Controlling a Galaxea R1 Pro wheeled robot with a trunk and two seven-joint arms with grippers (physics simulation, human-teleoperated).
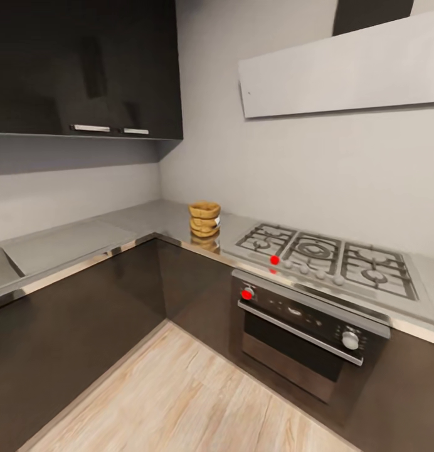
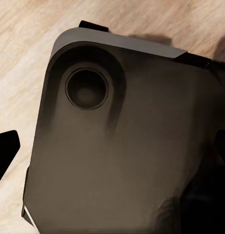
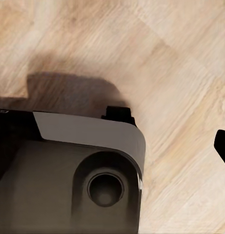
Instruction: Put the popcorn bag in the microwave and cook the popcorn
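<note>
Grippers' state I cannot tell — both wrist cameras face floor; popcorn bag [image 1: 204, 218] sits untouched on countertop [image 1: 148, 220] — everything remains.

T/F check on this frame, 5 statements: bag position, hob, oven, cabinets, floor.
1. The popcorn bag stands upright on the countertop near the inner corner. True.
2. The bag sits on the gas hob. False: it stands on the bare counter beside the hob, on the corner side.
3. The built-in oven under the hob has its door open. False: the door is shut, with the handle bar across its front.
4. Dark wall cabinets hang above the left run of countertop. True.
5. The floor is grey tile. False: it is light wood planking, also seen in both wrist views.
</note>
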